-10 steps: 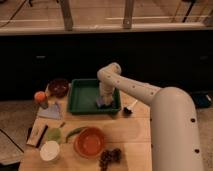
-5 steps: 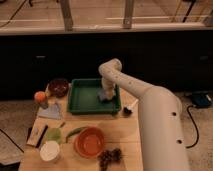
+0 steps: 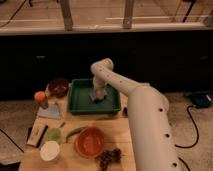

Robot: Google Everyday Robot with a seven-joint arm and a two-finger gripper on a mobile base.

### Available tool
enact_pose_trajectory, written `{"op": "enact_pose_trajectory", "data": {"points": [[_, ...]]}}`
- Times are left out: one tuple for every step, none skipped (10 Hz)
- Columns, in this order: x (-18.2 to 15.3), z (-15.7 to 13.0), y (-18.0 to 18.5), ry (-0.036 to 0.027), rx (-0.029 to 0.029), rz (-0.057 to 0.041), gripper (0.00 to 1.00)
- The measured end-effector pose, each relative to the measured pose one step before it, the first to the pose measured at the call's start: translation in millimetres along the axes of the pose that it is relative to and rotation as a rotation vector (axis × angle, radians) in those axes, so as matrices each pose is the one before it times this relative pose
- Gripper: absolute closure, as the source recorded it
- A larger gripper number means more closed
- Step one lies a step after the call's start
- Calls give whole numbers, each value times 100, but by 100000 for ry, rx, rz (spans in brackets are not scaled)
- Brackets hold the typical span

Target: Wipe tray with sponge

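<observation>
The gripper point(image 3: 99, 96) is down inside the large dark green rectangular plastic tray point(image 3: 80, 101), right of its middle. Whether it is spread or clamped cannot be told. The small greyish-blue sponge point(image 3: 93, 94) shows only as a blurred patch at the gripper.

floor point(image 3: 15, 117): pale grey | back: dark low wall point(image 3: 160, 60) | above: window frames point(image 3: 66, 15)
</observation>
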Motion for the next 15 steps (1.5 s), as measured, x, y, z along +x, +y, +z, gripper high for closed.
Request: {"op": "enact_pose_trajectory", "data": {"points": [[-818, -304, 722, -1845, -272, -2668, 100], [-883, -388, 951, -1554, -345, -2293, 100], [-792, -335, 1169, -889, -613, -1789, 100], [-722, -630, 1529, -74, -670, -1077, 100], [-217, -576, 1658, 559, -979, 8, 100], [574, -487, 1074, 1127, -64, 1170, 100], [960, -332, 1187, 1279, -1218, 1792, 100], [2203, -275, 938, 3756, -1363, 4298, 100], [1921, 34, -442, 2595, 75, 3539, 100], [1080, 246, -576, 1205, -474, 2261, 100], [1130, 418, -1019, 842, -315, 2864, 100], [737, 414, -962, 753, -252, 1583, 100], [716, 516, -959, 598, -260, 1036, 100], [381, 415, -830, 265, 65, 303, 100], [-233, 240, -671, -1333, 218, -855, 100]]}}
